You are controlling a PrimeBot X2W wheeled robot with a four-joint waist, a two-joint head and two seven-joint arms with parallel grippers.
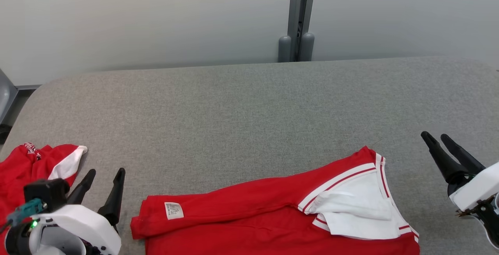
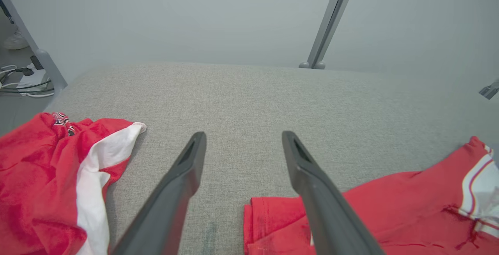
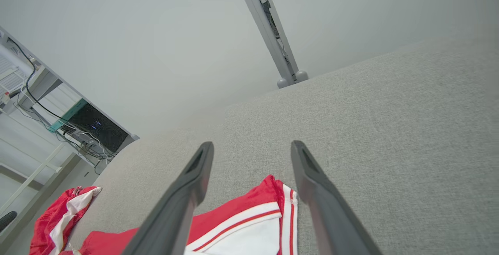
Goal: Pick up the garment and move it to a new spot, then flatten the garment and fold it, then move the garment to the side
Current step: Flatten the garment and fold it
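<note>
A red garment (image 1: 253,212) with white, red-striped trim lies spread on the grey padded table (image 1: 249,107) at the near middle, a white label on its left fold. Its right end shows a white panel (image 1: 351,204). My left gripper (image 1: 106,175) stands open just left of the garment's left edge, nothing between its fingers. In the left wrist view the garment (image 2: 390,208) lies under the right finger (image 2: 312,185). My right gripper (image 1: 436,137) is open to the right of the garment, above the table. In the right wrist view the trim (image 3: 273,216) shows between the fingers.
A second red and white garment (image 1: 35,165) lies crumpled at the table's left edge, behind my left gripper. A grey post (image 1: 298,17) stands behind the far edge. A desk with cables and equipment (image 3: 89,122) sits off to the left.
</note>
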